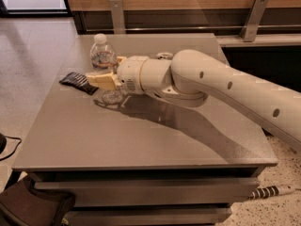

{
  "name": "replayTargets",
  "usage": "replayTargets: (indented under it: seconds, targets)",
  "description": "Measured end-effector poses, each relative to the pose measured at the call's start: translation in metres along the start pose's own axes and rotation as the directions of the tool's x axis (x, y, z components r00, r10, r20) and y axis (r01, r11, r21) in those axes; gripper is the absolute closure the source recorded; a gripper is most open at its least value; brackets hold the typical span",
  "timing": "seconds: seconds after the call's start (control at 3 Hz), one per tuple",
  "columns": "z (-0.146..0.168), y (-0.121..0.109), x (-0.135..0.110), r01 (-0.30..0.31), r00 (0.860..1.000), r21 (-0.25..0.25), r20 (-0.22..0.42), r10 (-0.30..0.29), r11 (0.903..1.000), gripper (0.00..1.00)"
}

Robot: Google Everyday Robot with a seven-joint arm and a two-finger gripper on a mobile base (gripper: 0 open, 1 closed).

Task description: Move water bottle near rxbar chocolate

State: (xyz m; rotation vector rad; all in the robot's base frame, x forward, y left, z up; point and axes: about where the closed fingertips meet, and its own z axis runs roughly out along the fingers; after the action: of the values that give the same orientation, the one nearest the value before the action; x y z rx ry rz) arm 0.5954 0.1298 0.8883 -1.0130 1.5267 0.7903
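Camera view: reaching in from the right edge over the grey tabletop [141,140], with the gripper [106,70] in the far left part, jaws pinching the water bottle [102,55] around its middle, one in front and one behind. Leaning slightly, white cap tipped toward the far left corner, base on or just above the tabletop, cannot tell which. Just beside that base, toward the left edge, flat and dark-wrapped: the rxbar chocolate [77,82], apart from the jaws.
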Motion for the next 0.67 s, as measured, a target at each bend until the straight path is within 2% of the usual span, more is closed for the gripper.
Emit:
replayTargets:
  seconds: [0.67]
  targets:
    - [0.001,0.0013,-0.0008,0.001,1.0,-0.003,0.0,-0.001,1.0,0.35]
